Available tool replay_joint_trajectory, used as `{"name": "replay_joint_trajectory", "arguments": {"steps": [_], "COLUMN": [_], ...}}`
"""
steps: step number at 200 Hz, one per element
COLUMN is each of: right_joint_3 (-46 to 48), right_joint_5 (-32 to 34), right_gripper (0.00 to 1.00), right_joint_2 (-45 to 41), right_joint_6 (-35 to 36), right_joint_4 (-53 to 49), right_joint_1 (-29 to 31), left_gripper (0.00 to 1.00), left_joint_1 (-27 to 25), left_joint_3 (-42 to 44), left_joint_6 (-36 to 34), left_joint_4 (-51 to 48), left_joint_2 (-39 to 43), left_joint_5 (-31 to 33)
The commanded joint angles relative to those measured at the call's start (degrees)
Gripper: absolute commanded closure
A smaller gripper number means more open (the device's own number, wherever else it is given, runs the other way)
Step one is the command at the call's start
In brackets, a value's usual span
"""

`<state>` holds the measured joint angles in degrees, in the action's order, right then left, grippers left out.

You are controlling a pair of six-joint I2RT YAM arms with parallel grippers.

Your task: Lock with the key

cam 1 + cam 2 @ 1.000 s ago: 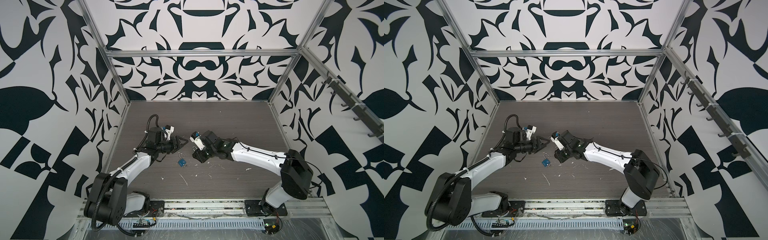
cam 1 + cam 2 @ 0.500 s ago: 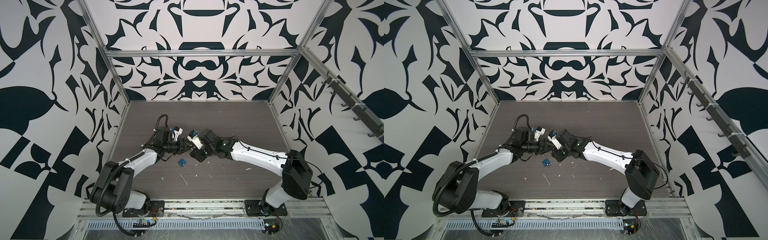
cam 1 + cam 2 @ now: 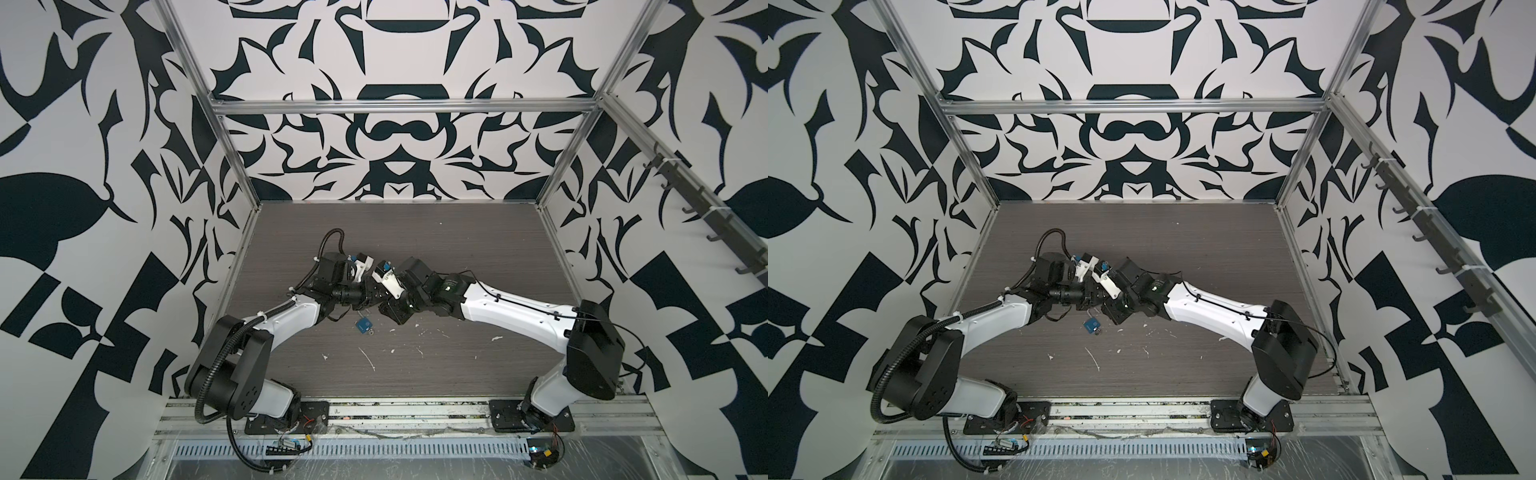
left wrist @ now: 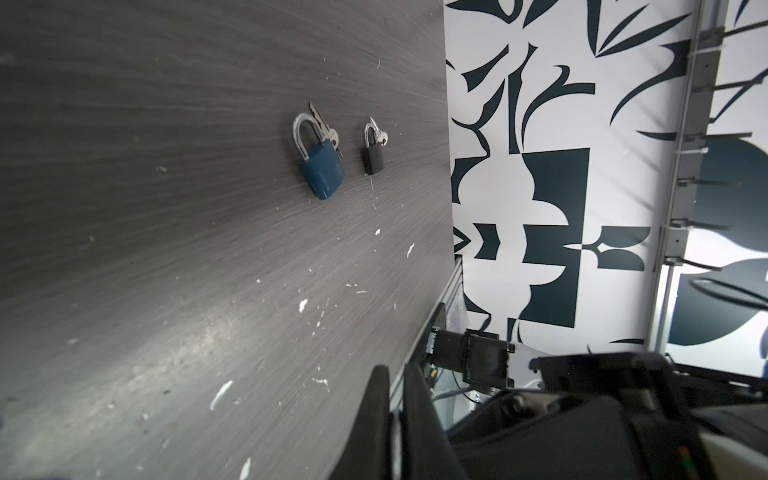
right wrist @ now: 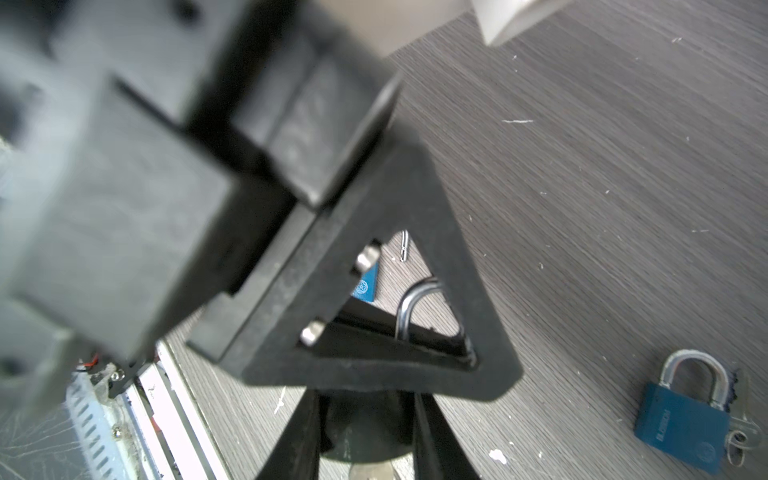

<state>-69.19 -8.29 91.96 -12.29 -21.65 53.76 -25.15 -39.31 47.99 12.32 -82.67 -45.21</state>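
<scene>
Two padlocks lie on the grey wood-grain table (image 4: 166, 228) in the left wrist view: a blue-bodied padlock (image 4: 322, 172) and a small black padlock (image 4: 374, 160) unseen elsewhere. The silver key (image 4: 330, 135) lies along the blue one's shackle, blade pointing away from the body. Left gripper (image 4: 394, 386) is pinched shut; right gripper's (image 5: 365, 415) jaws are partly open, closed on a padlock.

Both top views look bright and even to me. My left wrist view shows glare on the tabletop (image 4: 178, 357); the right wrist foreground blurs.

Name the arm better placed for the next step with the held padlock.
Left. The left gripper is shut at the shackle end of the padlock, which the right gripper holds; right should probably just steady it.
</scene>
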Motion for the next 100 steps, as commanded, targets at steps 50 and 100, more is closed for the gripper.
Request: {"name": "replay_joint_trajectory", "arguments": {"steps": [50,100], "right_joint_3": [1.42,8.45], "right_joint_5": [4.25,2.63], "right_gripper": [0.59,0.42], "right_joint_2": [-4.98,-10.95], "right_joint_6": [-4.52,-10.31], "right_joint_4": [8.43,16.67], "right_joint_1": [-1.63,-5.65], "left_gripper": [1.0,1.0], "left_joint_1": [-0.12,-0.16], "left_joint_3": [0.38,-3.55], "left_joint_6": [3.83,5.77], "left_joint_4": [5.09,4.74], "left_joint_2": [0.68,4.35], "left_joint_5": [1.13,6.32]}}
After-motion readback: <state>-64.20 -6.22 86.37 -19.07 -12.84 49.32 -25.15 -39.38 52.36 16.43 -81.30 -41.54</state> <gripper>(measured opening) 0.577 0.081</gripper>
